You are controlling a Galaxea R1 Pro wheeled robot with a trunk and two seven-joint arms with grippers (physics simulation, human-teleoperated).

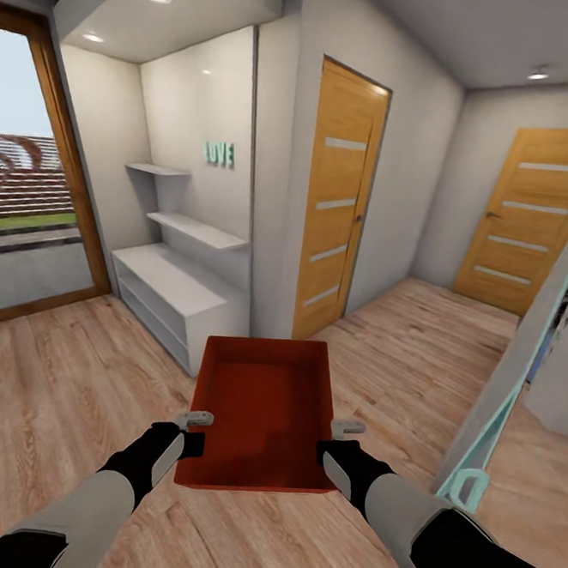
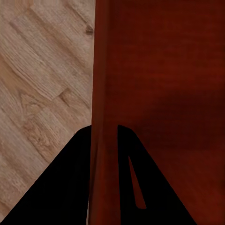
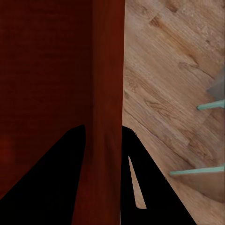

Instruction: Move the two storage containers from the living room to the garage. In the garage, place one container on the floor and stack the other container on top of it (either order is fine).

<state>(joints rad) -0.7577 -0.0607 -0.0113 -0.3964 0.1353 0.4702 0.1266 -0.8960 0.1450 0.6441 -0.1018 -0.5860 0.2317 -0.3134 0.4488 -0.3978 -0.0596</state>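
One orange-red storage container [image 1: 262, 411] hangs level in front of me above the light wood-plank floor, open top up and empty. My left gripper [image 1: 192, 434] is shut on its left wall, and my right gripper [image 1: 332, 447] is shut on its right wall. In the left wrist view the dark fingers [image 2: 75, 178] straddle the container's red wall [image 2: 104, 93]. The right wrist view likewise has the fingers [image 3: 70, 173] pinching the red wall [image 3: 108, 84]. The garage is out of view.
A white shelf unit [image 1: 176, 283] stands in an alcove ahead on the left, beside a glass door [image 1: 26, 184]. Two wooden panel doors [image 1: 338, 203] [image 1: 531, 219] are ahead and to the right. A teal-framed glass table edge [image 1: 487, 422] sits close on my right.
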